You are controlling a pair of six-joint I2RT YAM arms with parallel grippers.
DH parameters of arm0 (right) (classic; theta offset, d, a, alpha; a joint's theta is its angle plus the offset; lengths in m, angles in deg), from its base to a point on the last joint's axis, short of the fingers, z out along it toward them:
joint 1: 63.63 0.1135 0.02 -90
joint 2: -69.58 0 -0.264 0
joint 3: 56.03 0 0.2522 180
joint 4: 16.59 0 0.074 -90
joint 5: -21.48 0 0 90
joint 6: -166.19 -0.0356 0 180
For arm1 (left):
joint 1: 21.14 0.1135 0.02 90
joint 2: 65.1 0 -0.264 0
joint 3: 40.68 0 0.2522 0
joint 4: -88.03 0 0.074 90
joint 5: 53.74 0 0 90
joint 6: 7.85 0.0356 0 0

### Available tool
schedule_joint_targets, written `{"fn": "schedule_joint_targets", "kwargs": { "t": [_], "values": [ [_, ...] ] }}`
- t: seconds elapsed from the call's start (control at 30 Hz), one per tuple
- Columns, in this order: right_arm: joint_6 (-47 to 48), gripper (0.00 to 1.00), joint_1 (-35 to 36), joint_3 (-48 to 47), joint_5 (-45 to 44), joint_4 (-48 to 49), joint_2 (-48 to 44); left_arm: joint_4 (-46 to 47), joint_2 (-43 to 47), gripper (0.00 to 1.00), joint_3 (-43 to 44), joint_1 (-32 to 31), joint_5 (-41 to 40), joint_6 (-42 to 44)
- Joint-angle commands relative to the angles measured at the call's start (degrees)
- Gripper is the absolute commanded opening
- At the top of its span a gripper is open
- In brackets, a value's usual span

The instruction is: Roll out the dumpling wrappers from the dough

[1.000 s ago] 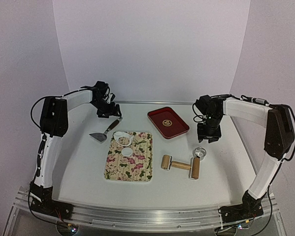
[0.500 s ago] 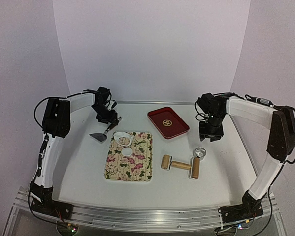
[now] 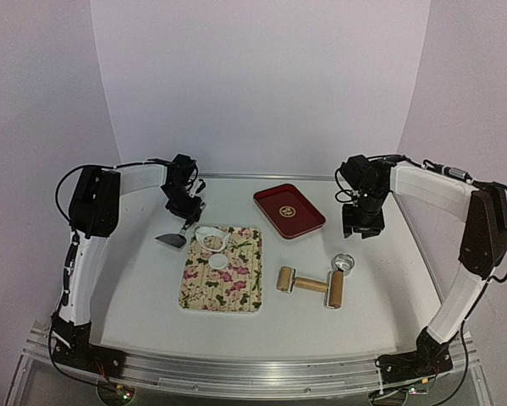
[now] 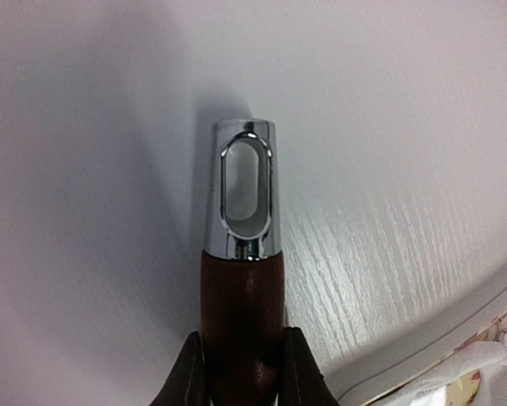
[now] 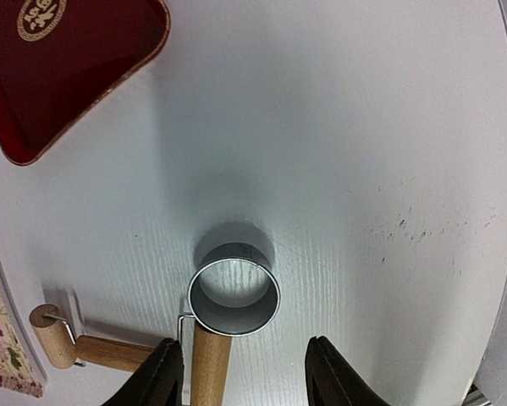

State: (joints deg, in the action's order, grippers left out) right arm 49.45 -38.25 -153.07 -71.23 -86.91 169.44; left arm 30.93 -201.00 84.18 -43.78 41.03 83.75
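One dumpling wrapper [image 3: 217,261], a small white disc, lies on the floral mat [image 3: 228,283]. Beside it, at the mat's far corner, sits a white ring of leftover dough [image 3: 209,238]. My left gripper [image 3: 185,215] [image 4: 240,376] is shut on the scraper's brown wooden handle [image 4: 240,296]. The handle's chrome end [image 4: 240,194] points away from me, and the blade [image 3: 169,240] rests on the table left of the mat. My right gripper [image 3: 362,227] [image 5: 245,376] hangs open above the metal ring cutter [image 3: 344,262] [image 5: 234,289], apart from it.
A wooden rolling pin [image 3: 311,286] [image 5: 209,368] lies right of the mat, one end next to the ring cutter. A red tray [image 3: 289,210] [image 5: 67,76] with a gold emblem sits at the back centre. The table's right rim [image 3: 422,245] runs near the right arm.
My left gripper has closed on the scraper handle and shifted slightly right with it. The right gripper has drifted a little toward the back.
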Motion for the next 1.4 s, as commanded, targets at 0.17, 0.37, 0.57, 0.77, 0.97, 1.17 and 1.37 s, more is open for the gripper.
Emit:
{"fn": "schedule_joint_targets", "kwargs": {
  "t": [0.17, 0.37, 0.57, 0.77, 0.97, 1.17, 1.37],
  "values": [
    [7.08, 0.56, -0.22, -14.95, 18.57, -1.70, 0.72, 4.21, 18.00, 0.00, -6.03, -3.15, -2.38, 1.74],
    [6.27, 0.63, -0.23, -19.29, 39.55, -1.72, 2.59, 4.26, 28.13, 0.00, -11.78, -12.68, 7.11, 1.24],
    [1.92, 0.63, -0.21, -19.33, 53.01, -1.68, 2.61, 4.70, 32.85, 0.00, -16.31, -26.87, 11.55, -4.61],
    [-0.39, 0.61, -0.22, -13.53, 60.12, -1.54, 0.79, 4.52, 33.80, 0.00, -17.19, -36.54, 11.05, -8.23],
    [-0.42, 0.55, 0.18, -2.67, 68.11, -1.62, -2.39, 5.64, 34.38, 0.00, -18.83, -40.35, 10.73, -9.17],
    [-0.45, 0.54, 1.62, 1.06, 72.61, -1.66, -3.49, 6.06, 33.42, 0.00, -17.79, -41.03, 10.95, -7.67],
    [0.06, 0.51, 4.72, 1.03, 73.87, -1.68, -1.77, 5.67, 31.82, 0.00, -15.00, -41.40, 11.29, -5.69]
  ]
}}
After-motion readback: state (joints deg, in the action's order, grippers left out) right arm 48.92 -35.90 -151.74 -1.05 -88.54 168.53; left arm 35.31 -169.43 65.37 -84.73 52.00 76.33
